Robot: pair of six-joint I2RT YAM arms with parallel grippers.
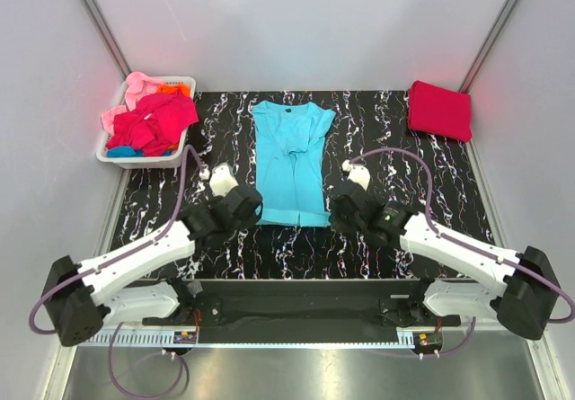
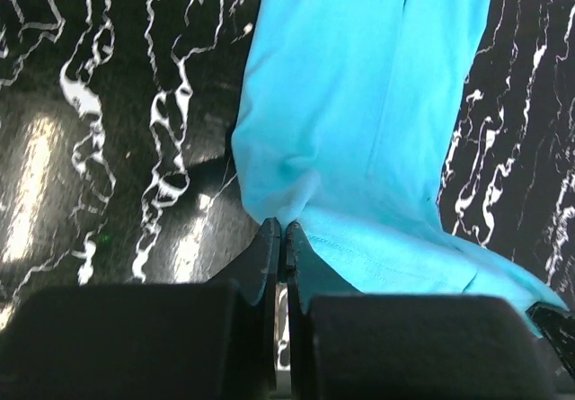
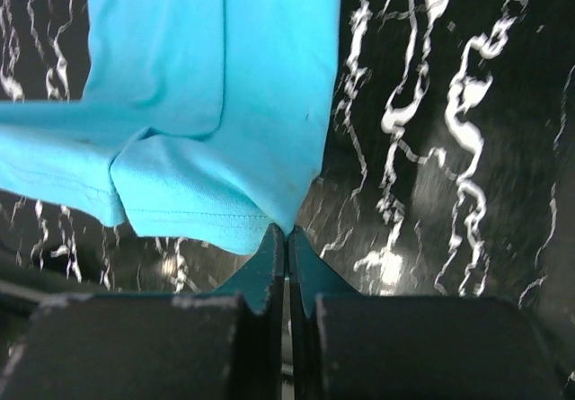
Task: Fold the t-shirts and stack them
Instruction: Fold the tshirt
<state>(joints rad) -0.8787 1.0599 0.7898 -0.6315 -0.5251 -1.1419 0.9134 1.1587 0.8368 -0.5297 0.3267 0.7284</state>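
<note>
A white slotted basket (image 1: 135, 161) sits at the far-left corner of the black white-veined tabletop (image 1: 220, 117).

Pose: left arm (image 1: 135, 261) and right arm (image 1: 454, 245) reach forward and inward, held low, roughly mirrored. State: left gripper (image 2: 281, 231) has its jaws closed on the near-left hem corner of the turquoise t-shirt (image 2: 359, 103). The right gripper (image 3: 287, 232) has its jaws closed at the near-right corner, apparently pinching cloth.
</note>
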